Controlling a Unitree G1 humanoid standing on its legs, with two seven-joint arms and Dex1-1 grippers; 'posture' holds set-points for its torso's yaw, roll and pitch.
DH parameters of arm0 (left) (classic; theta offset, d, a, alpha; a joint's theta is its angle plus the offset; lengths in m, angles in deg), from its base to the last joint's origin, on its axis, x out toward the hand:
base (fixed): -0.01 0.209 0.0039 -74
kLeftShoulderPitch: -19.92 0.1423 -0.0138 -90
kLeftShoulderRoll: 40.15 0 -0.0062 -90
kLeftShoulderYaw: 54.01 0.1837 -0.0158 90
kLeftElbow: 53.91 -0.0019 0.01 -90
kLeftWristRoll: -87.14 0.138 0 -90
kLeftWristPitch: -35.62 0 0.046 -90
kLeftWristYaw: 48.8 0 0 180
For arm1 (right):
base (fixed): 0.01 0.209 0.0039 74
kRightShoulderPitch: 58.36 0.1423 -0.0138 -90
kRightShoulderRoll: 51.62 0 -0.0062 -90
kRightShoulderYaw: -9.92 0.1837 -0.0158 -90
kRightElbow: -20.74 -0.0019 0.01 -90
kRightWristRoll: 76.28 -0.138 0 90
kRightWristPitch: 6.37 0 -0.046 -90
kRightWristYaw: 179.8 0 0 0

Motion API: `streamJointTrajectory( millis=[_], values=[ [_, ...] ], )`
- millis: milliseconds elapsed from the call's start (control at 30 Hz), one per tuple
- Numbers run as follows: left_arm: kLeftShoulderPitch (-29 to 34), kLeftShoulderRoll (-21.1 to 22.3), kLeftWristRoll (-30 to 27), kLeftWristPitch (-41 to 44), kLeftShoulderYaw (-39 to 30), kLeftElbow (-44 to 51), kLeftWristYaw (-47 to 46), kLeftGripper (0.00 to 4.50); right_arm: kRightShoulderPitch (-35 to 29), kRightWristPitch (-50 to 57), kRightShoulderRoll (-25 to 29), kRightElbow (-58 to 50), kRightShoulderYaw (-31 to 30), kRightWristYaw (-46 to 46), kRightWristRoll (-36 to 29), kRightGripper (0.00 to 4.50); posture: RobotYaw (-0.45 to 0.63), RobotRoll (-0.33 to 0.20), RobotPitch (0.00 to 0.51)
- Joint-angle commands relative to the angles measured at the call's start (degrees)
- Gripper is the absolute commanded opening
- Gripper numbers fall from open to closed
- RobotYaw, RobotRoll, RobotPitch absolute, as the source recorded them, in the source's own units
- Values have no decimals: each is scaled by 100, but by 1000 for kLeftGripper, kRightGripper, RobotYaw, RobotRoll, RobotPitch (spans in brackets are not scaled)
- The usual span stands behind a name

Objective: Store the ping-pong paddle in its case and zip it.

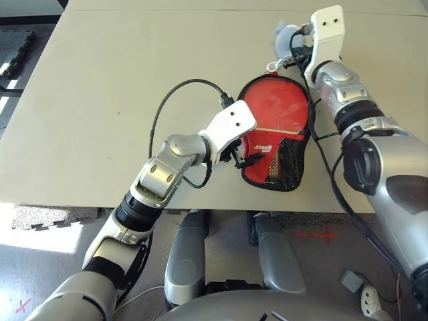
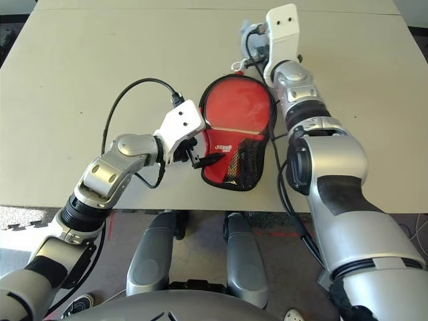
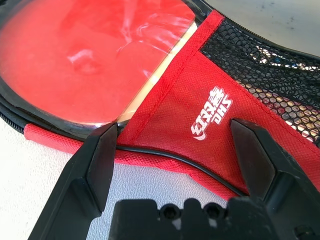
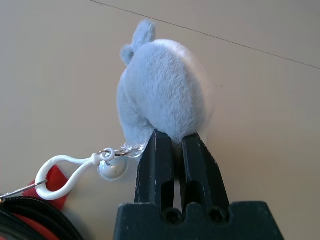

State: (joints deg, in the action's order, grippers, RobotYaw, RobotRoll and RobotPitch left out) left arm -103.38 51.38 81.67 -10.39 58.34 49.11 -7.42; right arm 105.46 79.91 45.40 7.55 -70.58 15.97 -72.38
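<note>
The case (image 1: 262, 170) lies closed near the table's front edge, red with a white logo and a black mesh pocket (image 1: 291, 162). The ping-pong paddle (image 1: 277, 107) rests inside it with its red face up; the handle is hidden under the red fabric. My left gripper (image 3: 174, 130) is open, its fingers straddling the case's left rim beside the logo. Beyond the far end of the case, my right gripper (image 4: 175, 136) is shut on a small grey plush toy (image 4: 162, 95). A white clip (image 4: 60, 172) and short chain link that toy to the case's zip.
The beige table (image 1: 120, 87) stretches bare to the left and far side. A black cable (image 1: 167, 107) loops off my left wrist above the table. The table's front edge runs just below the case, with floor beyond.
</note>
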Motion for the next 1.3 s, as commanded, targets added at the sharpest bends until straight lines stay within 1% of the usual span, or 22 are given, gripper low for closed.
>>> streamJointTrajectory(
  millis=[33, 333, 533, 600, 767, 867, 1100, 1300],
  values=[
    [164, 1, 2, 101, 317, -403, 82, 4500, -87, -142, 313, -17, -56, 197, 110, 16, 171, 0, 332],
    [132, -96, 18, -42, 355, -646, 118, 4500, -169, -90, 1031, -136, -312, 1370, 252, 16, 126, 0, 325],
    [53, -170, 41, -153, 387, -823, 154, 4500, -194, 29, 1514, -296, -569, 2444, 334, 16, 99, 0, 321],
    [13, -200, 49, -200, 393, -902, 174, 4500, -196, 91, 1770, -405, -707, 2960, 416, 16, 82, 0, 319],
    [-68, -265, 68, -311, 421, -1072, 218, 4500, -238, 208, 2134, -549, -964, 3770, 525, 16, 59, 0, 316],
    [-108, -299, 83, -362, 417, -1166, 235, 4500, -267, 296, 2275, -609, -1094, 4128, 566, 16, 48, 0, 314],
    [-171, -379, 119, -497, 425, -1366, 244, 4500, -403, 621, 2721, -801, -1417, 5396, 670, 16, 35, 0, 311],
    [-176, -416, 134, -536, 429, -1422, 235, 4500, -424, 902, 2907, -1015, -1482, 6394, 581, 16, 30, 0, 309]
  ],
)
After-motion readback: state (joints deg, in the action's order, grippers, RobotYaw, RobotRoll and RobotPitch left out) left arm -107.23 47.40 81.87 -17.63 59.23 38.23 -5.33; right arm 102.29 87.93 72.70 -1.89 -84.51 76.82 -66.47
